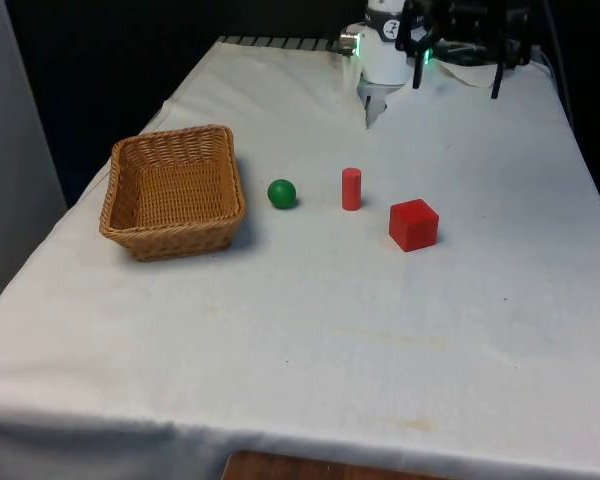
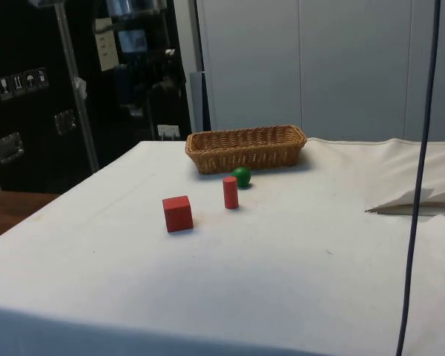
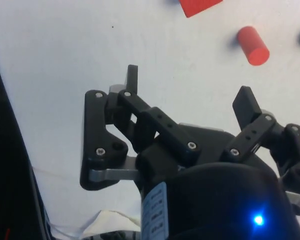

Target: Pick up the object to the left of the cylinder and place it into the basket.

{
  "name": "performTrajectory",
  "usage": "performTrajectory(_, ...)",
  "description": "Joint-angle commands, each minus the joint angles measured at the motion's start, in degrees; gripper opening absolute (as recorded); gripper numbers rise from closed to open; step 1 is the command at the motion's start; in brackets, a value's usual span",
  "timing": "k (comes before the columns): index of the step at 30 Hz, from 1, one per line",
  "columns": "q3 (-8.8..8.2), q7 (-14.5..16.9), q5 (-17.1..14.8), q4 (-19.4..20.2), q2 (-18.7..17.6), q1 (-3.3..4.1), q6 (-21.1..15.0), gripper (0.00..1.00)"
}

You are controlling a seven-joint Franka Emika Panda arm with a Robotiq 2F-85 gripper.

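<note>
Nearest to you in the front view sits the red cube (image 1: pixel 413 224), resting flat on the white cloth of the table (image 1: pixel 310 340), off to the front view's right of the other pieces. Just beyond it and to the front view's left you see the red cylinder (image 1: pixel 351 188) standing upright, apart from the cube. To the front view's left of the cylinder lies the green ball (image 1: pixel 281 193), the piece your task names; it sits on the cloth between the cylinder and the wicker basket (image 1: pixel 137 236), near both yet touching neither. You can see the basket's inside from the front view. From the side view you get the same row turned round: the cube closest, the cylinder behind it, the ball peeping out just past the cylinder, and the basket farthest back. Your gripper (image 1: pixel 455 73) hangs at the far end of the table, well apart from all four things and above the cloth. In the wrist view the jaws are spread wide with nothing between them, and you can make out the black fingers (image 3: pixel 246 104) over bare cloth, with the cylinder and a corner of the cube beyond them.
</note>
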State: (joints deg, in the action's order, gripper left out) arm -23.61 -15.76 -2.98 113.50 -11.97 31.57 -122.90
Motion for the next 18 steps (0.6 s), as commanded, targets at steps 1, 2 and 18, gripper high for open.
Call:
performTrajectory(1, 0.23, -0.9, -0.3, 0.5, -0.5, 0.11, -1.4, 1.0)
performTrajectory(2, 0.29, -1.3, -0.3, 0.6, -0.6, 0.11, -1.8, 1.0)
performTrajectory(18, 2.01, -7.5, -0.2, 3.0, -3.9, 0.17, -8.2, 1.0)
